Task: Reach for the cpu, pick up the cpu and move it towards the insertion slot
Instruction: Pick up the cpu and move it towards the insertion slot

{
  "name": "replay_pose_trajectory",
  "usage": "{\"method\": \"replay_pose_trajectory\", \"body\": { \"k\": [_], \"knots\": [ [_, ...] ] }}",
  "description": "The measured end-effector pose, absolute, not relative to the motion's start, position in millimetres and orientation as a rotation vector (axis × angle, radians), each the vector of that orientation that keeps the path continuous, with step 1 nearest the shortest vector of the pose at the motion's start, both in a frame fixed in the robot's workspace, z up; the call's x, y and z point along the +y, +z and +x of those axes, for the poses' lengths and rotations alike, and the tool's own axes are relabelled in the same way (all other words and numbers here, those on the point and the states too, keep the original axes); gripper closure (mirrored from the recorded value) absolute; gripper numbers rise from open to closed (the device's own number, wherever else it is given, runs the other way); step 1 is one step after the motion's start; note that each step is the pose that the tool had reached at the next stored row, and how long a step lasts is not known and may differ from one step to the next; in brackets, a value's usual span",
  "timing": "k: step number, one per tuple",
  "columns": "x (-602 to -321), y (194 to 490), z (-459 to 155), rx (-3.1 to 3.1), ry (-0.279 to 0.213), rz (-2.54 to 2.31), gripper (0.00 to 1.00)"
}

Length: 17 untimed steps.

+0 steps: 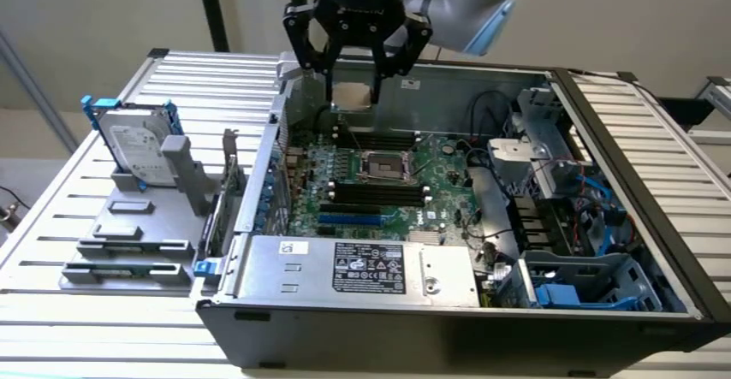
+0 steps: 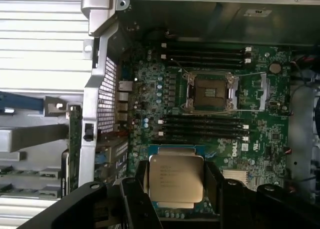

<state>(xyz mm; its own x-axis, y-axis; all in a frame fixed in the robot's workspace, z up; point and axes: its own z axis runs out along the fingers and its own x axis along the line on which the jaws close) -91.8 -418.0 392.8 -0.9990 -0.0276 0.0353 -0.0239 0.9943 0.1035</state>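
Observation:
My black gripper [image 1: 353, 84] hangs over the far end of the open computer case, shut on the cpu [image 1: 351, 96], a small flat square chip with a silver top and pale rim. In the wrist view the cpu [image 2: 176, 182] sits between the two dark fingers [image 2: 135, 199], its printed metal face toward the camera. The insertion slot [image 1: 384, 167], a square socket with a shiny metal frame and dark centre, lies on the green motherboard below and nearer the front than the gripper. It appears in the wrist view as the insertion slot [image 2: 210, 92], its frame open and apart from the cpu.
Long black memory slots [image 1: 375, 195] flank the socket. A power supply [image 1: 356, 269] fills the case front, cables and drive bays [image 1: 560, 216] stand on the exterior view's right. A silver hard drive with blue rails [image 1: 133, 144] stands on a grey holder [image 1: 132, 242] outside the case, left.

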Motion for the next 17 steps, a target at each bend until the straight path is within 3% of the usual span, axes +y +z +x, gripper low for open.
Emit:
{"method": "replay_pose_trajectory", "body": {
  "k": [17],
  "knots": [
    [-373, 384, -58, -3.101, -0.16, 0.04, 0.45]
  ]
}}
